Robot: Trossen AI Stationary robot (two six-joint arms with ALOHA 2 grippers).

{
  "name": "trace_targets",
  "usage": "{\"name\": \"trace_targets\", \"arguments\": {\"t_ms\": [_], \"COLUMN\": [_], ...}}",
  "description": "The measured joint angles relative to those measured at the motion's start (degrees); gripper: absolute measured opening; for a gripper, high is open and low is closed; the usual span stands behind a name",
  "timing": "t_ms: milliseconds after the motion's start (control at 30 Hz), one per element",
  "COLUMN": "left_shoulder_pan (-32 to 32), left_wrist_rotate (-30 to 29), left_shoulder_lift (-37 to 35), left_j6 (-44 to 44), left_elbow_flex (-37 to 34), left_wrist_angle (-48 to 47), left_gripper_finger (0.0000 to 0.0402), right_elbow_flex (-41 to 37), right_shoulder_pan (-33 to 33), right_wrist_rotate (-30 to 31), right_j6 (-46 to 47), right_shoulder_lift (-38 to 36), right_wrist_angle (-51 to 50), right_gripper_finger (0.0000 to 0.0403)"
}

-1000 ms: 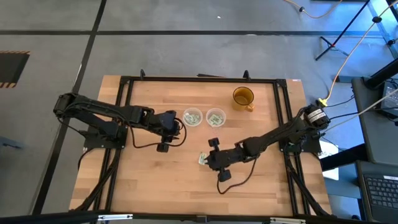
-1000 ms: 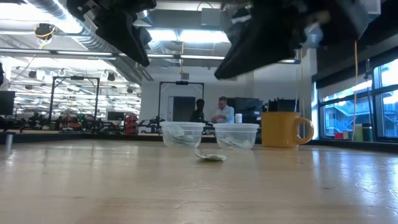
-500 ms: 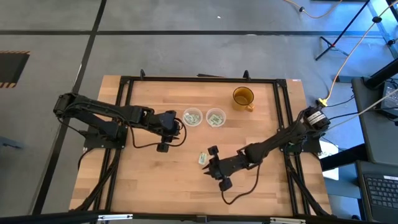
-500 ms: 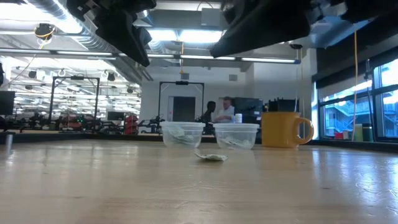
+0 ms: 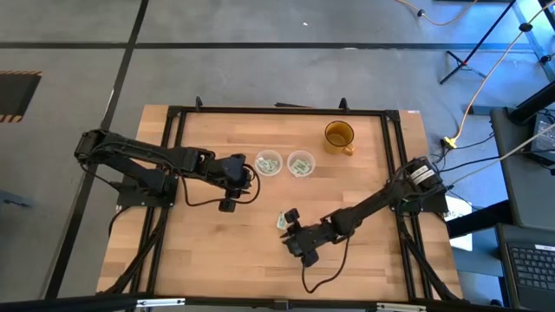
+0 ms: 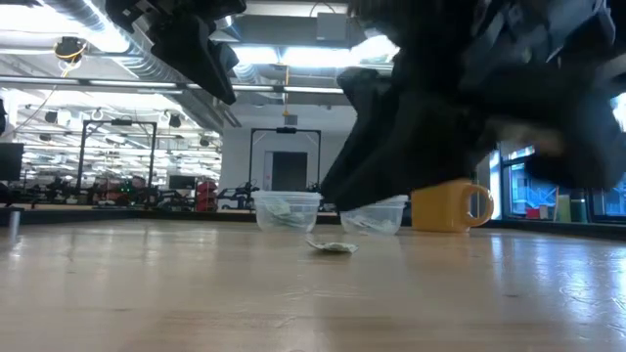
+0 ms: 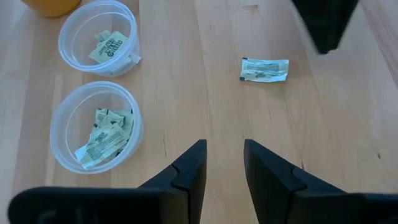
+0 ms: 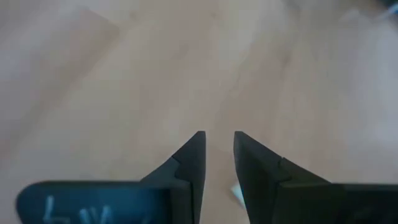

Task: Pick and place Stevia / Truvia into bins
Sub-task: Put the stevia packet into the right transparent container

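One pale green and white Stevia sachet (image 5: 282, 220) lies flat on the wood (image 6: 333, 246), in front of the two clear bins (image 5: 269, 162) (image 5: 300, 164). Both bins hold sachets; the left wrist view shows them lying inside each (image 7: 96, 134) (image 7: 98, 45), with the loose sachet (image 7: 264, 69) beyond. My right gripper (image 5: 288, 232) is low over the table just near-side of the loose sachet, fingers a little apart (image 8: 219, 155), touching nothing. My left gripper (image 5: 249, 173) hangs open (image 7: 224, 158) above the table beside the left bin.
An amber-yellow cup with a handle (image 5: 339, 134) stands toward the far right, behind the bins (image 6: 445, 203). A black frame (image 5: 173, 117) edges the table. Bare wood lies along the near edge. The right arm stretches across the table's right half.
My right gripper has moved toward the table's near edge and a little left, and has come down toward the loose sachet; in the low view it now fills far more of the picture. The sachet and both bins have stayed put.
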Motion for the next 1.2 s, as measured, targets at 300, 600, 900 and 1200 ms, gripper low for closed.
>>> {"name": "trace_targets", "arguments": {"t_ms": [300,600,900,1200], "left_shoulder_pan": [0.0,0.0,0.0,0.0], "left_wrist_rotate": [0.0,-0.1,-0.2,-0.2], "left_shoulder_lift": [0.0,0.0,0.0,0.0], "left_j6": [0.0,0.0,0.0,0.0], "left_elbow_flex": [0.0,0.0,0.0,0.0], "left_wrist_angle": [0.0,0.0,0.0,0.1], "left_gripper_finger": [0.0098,0.0101,0.01,0.0098], "right_elbow_flex": [0.0,0.0,0.0,0.0], "right_shoulder_pan": [0.0,0.0,-1.1,-1.3], "right_wrist_rotate": [5.6,8.4,8.4,8.4], "right_j6": [-3.1,-3.0,-1.6,0.1], "right_shoulder_lift": [2.8,2.9,2.9,2.9], "right_wrist_angle": [-1.0,-2.4,-3.0,-3.3], "right_gripper_finger": [0.0087,0.0087,0.0087,0.0087]}}
